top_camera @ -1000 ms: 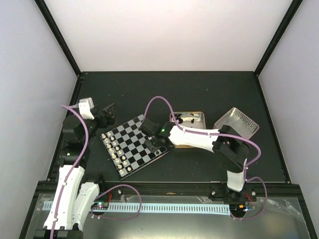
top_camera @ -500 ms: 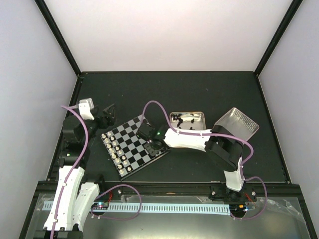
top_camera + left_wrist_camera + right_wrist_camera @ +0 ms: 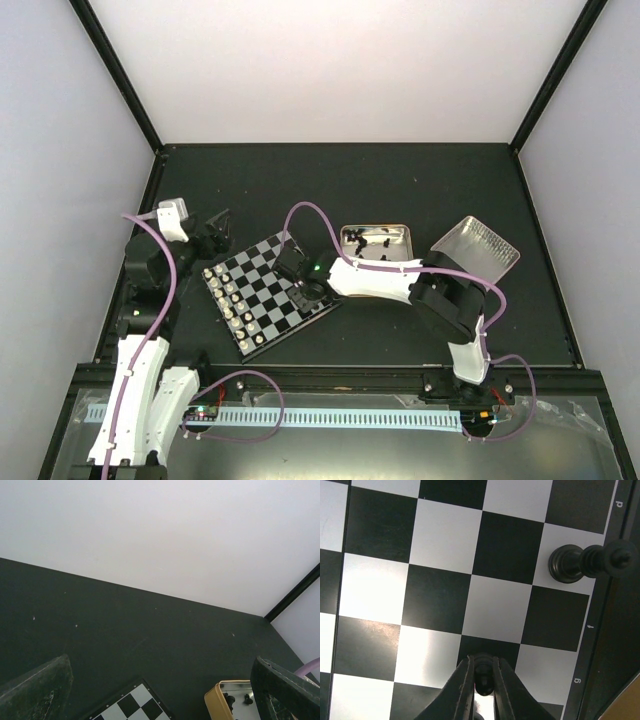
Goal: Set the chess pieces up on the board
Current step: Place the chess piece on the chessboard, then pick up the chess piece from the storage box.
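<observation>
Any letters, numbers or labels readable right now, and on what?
"d": on the board's dark edge, right wrist view.
"f": same edge, lower down.
"g": same edge, below that.
A black piece overlaps the edge between "d" and "f".
Top and left wrist views: nothing readable.

The table (image 3: 400, 180) is a matte black surface, closed in by pale walls on three sides. The board (image 3: 265, 295) lies flat on its left half, turned at an angle to the table's edges. Near the board's right sits a gold-rimmed tin (image 3: 402, 232), and further right a silver lid (image 3: 478, 245), apart from the tin.
</observation>
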Available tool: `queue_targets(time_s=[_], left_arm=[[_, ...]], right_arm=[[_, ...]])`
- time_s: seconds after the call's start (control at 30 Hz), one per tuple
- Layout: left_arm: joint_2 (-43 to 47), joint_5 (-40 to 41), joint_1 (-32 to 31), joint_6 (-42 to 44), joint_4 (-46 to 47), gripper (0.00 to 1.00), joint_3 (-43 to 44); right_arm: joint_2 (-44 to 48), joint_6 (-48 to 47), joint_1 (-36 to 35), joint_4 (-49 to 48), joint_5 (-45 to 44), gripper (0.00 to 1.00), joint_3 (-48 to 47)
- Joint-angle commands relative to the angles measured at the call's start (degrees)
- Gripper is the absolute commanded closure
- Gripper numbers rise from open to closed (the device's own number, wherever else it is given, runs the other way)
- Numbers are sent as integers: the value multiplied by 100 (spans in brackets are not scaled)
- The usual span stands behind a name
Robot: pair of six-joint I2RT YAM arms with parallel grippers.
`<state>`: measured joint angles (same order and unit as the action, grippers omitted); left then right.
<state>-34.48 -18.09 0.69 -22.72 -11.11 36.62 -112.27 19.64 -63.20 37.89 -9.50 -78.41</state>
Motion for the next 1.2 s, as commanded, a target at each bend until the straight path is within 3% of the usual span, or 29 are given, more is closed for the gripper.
queue_targets(time_s=[0.0, 0.23, 0.43, 0.67, 0.9, 1.17], left_arm=[[46, -13, 28, 88, 3, 1, 108], [41, -44, 35, 118, -10, 1, 154], [72, -50, 29, 166, -115, 1, 239], [110, -84, 31, 211, -138, 1, 242], [52, -244, 29, 331, -128, 1, 248], [-16, -323, 30, 451, -56, 1, 232]], right_arm=[[-2, 58, 10, 81, -25, 86, -136], [462, 253, 39, 160, -180, 73, -304], [1233, 650, 379, -182, -473, 72, 45], [1910, 1005, 1496, -428, -670, 72, 726], [1940, 1054, 2659, -547, -500, 72, 1291], [1612, 1044, 3244, -754, -230, 60, 1607]])
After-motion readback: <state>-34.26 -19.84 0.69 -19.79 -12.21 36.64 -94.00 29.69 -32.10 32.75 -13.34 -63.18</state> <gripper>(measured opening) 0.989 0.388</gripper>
